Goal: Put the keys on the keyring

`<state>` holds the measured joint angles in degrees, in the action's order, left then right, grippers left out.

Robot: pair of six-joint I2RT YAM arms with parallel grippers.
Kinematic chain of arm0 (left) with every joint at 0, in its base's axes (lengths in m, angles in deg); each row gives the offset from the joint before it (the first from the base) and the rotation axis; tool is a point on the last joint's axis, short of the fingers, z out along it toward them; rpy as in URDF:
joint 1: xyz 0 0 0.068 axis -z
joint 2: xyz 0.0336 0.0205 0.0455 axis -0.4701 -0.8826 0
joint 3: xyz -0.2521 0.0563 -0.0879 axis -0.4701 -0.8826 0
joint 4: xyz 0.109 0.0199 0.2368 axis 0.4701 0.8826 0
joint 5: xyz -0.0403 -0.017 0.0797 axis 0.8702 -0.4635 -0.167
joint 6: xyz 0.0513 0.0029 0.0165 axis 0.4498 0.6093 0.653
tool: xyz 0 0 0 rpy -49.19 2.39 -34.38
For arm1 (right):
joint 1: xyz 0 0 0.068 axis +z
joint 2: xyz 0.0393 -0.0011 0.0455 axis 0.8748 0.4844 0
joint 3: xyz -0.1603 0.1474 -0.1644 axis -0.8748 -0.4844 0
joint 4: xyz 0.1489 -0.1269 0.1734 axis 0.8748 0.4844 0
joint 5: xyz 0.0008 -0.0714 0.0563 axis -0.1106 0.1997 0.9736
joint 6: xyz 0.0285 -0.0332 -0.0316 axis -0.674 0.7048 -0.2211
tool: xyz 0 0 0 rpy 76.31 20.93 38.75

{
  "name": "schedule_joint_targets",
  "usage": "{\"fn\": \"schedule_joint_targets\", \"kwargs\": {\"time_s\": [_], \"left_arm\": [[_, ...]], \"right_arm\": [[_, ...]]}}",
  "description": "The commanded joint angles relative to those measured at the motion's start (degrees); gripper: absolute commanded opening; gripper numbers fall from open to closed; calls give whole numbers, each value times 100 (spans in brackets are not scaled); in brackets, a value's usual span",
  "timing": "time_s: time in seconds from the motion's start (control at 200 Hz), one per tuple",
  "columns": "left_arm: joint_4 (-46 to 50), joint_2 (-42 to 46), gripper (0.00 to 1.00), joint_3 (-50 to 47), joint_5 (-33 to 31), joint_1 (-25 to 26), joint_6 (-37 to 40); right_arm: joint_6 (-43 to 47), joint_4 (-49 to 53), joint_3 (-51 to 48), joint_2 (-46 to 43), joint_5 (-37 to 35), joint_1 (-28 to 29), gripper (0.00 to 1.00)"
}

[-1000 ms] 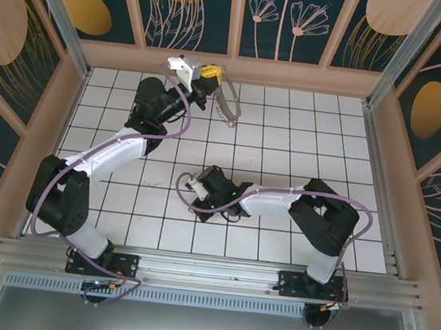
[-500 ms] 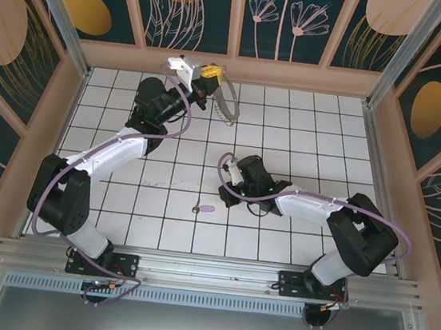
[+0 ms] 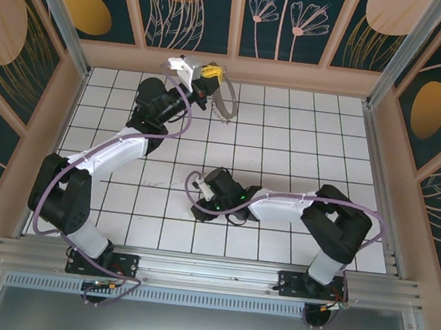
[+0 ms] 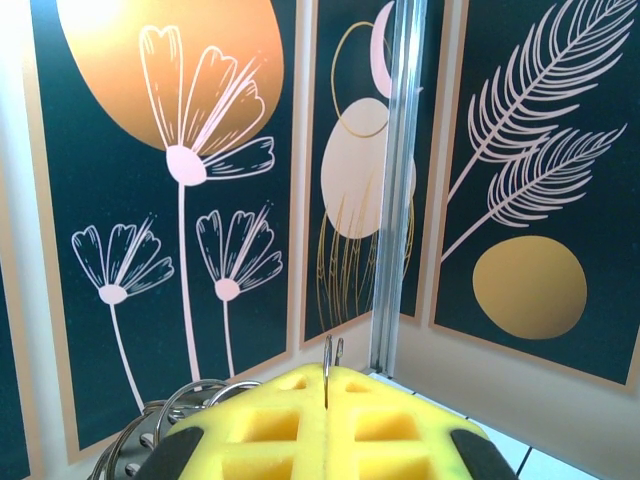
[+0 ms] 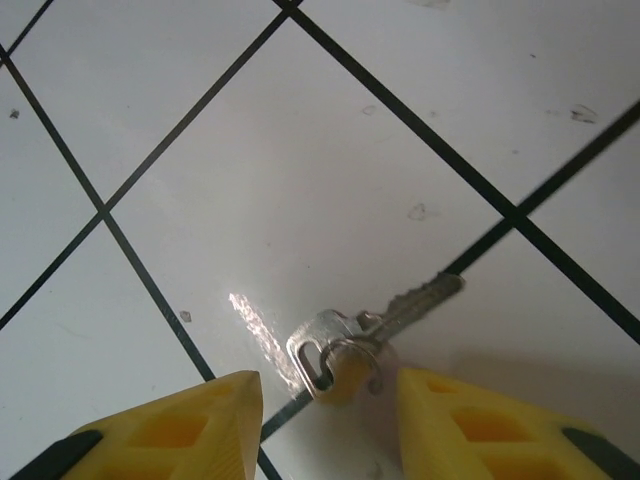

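Note:
The key (image 5: 372,325) lies flat on a white tile, its silvery shaft pointing up and right, with a small metal loop at its head. My right gripper (image 5: 325,405) hangs open just over it, one yellow fingertip (image 5: 205,420) on each side of the key's head, neither touching it. From above, the right gripper (image 3: 201,206) sits low over the middle tiles. At the back wall my left gripper (image 3: 208,73) is shut on the keyring (image 3: 230,102), which hangs below it. The thin ring wire (image 4: 327,362) stands pinched between the left gripper's (image 4: 327,388) yellow pads.
Small silvery rings (image 4: 165,415) hang at the left of the left gripper's pads. Patterned wall panels (image 3: 191,8) and an aluminium post (image 4: 400,180) close the back. The tiled floor (image 3: 312,136) is bordered by a raised frame.
My right gripper pulled away to the right, leaving the key on the tile, then came back over it and opened. The left arm held still with the keyring.

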<state>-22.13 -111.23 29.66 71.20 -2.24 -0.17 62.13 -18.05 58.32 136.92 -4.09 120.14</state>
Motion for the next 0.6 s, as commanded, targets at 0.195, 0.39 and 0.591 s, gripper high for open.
{"fn": "schedule_joint_targets", "kwargs": {"time_s": [0.195,0.39,0.591], "left_arm": [[-385,31,0,187,50,-40,-88],[-386,39,0,179,35,-40,-79],[-403,24,0,188,32,-40,-92]], "right_arm": [[409,428,487,513,-558,266,42],[495,590,559,751,-857,409,41],[456,642,402,765,-1054,456,17]]}}
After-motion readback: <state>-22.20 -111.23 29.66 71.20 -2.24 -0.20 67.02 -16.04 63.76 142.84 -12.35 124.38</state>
